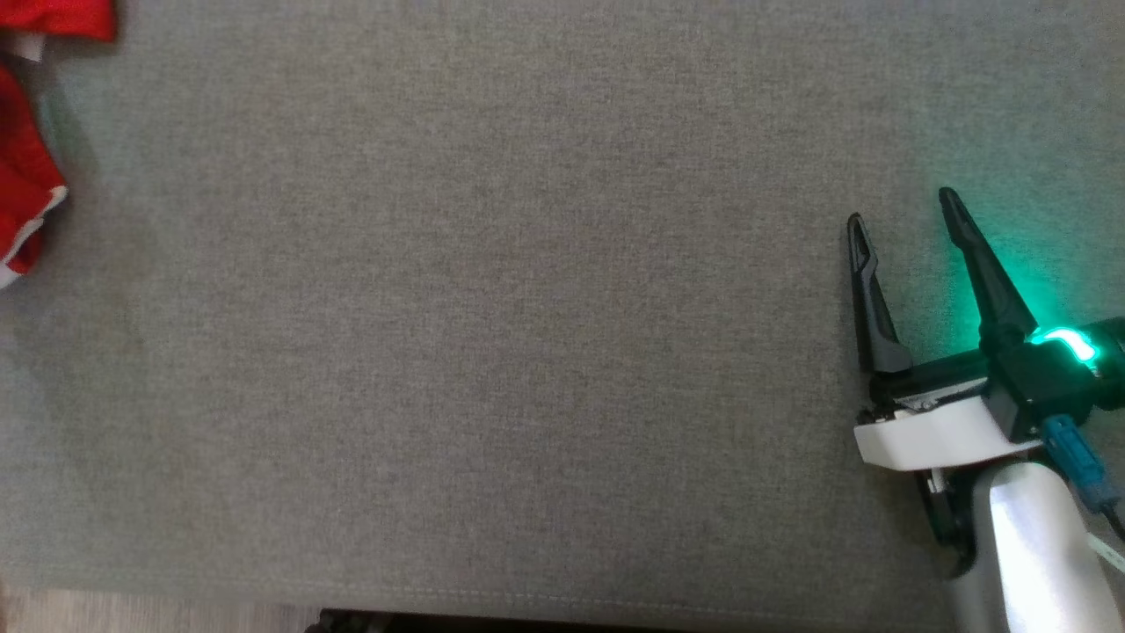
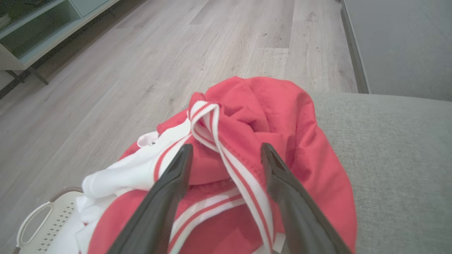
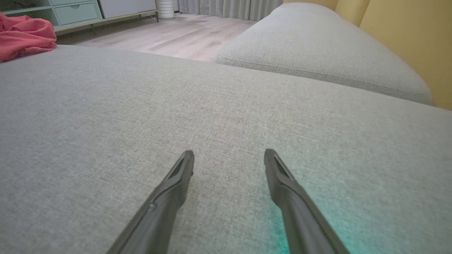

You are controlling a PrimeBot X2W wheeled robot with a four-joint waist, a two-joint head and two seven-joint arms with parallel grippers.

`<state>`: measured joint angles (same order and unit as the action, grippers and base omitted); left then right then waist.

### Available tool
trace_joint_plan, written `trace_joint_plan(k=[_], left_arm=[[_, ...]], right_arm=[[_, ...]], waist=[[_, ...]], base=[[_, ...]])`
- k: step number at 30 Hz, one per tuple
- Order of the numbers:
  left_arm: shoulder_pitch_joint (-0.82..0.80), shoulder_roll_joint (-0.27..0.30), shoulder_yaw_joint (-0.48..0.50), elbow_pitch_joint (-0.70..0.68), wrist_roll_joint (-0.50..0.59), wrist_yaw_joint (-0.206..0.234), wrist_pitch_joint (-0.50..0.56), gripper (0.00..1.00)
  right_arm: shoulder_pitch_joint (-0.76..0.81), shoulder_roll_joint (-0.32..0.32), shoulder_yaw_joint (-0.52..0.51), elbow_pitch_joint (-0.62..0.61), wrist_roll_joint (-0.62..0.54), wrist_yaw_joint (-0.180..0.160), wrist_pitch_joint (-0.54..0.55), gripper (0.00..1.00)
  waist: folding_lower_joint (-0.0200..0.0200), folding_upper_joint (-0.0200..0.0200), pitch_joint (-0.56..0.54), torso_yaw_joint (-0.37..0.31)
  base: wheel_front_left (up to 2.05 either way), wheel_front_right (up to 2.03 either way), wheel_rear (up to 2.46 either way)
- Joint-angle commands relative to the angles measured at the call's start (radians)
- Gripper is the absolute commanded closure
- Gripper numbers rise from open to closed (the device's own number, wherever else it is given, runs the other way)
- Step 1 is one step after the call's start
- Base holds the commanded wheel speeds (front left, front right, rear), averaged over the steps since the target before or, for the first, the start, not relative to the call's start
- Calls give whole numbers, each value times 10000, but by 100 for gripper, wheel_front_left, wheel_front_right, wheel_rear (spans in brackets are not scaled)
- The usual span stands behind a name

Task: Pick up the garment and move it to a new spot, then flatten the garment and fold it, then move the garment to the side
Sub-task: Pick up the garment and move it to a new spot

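Note:
The garment (image 2: 268,116) is a crumpled red piece with white parts and red-and-white striped bands, heaped at the grey cushion's edge. In the head view the garment (image 1: 26,176) lies at the far left edge, and in the right wrist view the garment (image 3: 24,35) shows at the top left. My left gripper (image 2: 226,150) is open, its two dark fingers spread just over the heap with a striped band between them, nothing gripped. My right gripper (image 1: 901,207) stands open over bare cushion at the right, far from the garment; the right gripper (image 3: 229,155) holds nothing.
The grey sofa cushion (image 1: 492,334) spans the head view, its front edge near the bottom. A second cushion (image 3: 317,46) lies beyond, against a yellow wall. A white perforated basket (image 2: 42,222) sits on the wood floor (image 2: 176,53) below the garment. A pale shelf unit (image 2: 35,31) stands farther off.

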<state>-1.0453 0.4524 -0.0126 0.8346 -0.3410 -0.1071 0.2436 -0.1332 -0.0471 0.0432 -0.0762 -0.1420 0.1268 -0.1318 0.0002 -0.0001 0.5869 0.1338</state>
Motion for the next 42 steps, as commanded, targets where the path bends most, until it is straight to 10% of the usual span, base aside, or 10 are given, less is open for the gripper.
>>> trace_joint_plan(k=[1, 3, 4, 5, 8, 29, 42], left_arm=[[-377, 658, 170, -89, -35, -37, -34, 0], [-466, 642, 88, 247, -6, -36, -11, 0], [-509, 642, 78, 391, -17, -38, -43, 15], [-549, 644, 67, 513, -28, -43, -110, 53], [-644, 677, -54, 794, 10, -79, -407, 100], [-2006, 1810, -2393, 374, 1066, -230, -1605, 100], [-2739, 1526, -5332, -2861, -926, -234, -415, 100]], right_arm=[[-107, -31, 209, -395, -58, 39, 20, 0], [-136, -31, 209, -423, -63, 39, 30, 0], [-152, -31, 216, -428, -66, 39, 37, 0], [-175, -31, 178, -433, -68, 39, 48, 0], [-231, -31, 37, -421, -65, 39, 68, 0], [-342, -31, 313, 1776, 1280, 39, -916, 0], [575, -31, 226, 3004, 2208, 39, -1266, 0]], waist=[[-2, 1, 212, 3], [-2, 1, 269, 9], [-2, 1, 289, 4], [-2, 1, 299, -4], [-2, 1, 271, -22], [-2, 1, -3166, -1306], [-2, 1, -5527, -2907]], base=[[0, 0, 0], [0, 0, 0], [0, 0, 0], [0, 0, 0], [0, 0, 0], [0, 0, 0], [0, 0, 0]])
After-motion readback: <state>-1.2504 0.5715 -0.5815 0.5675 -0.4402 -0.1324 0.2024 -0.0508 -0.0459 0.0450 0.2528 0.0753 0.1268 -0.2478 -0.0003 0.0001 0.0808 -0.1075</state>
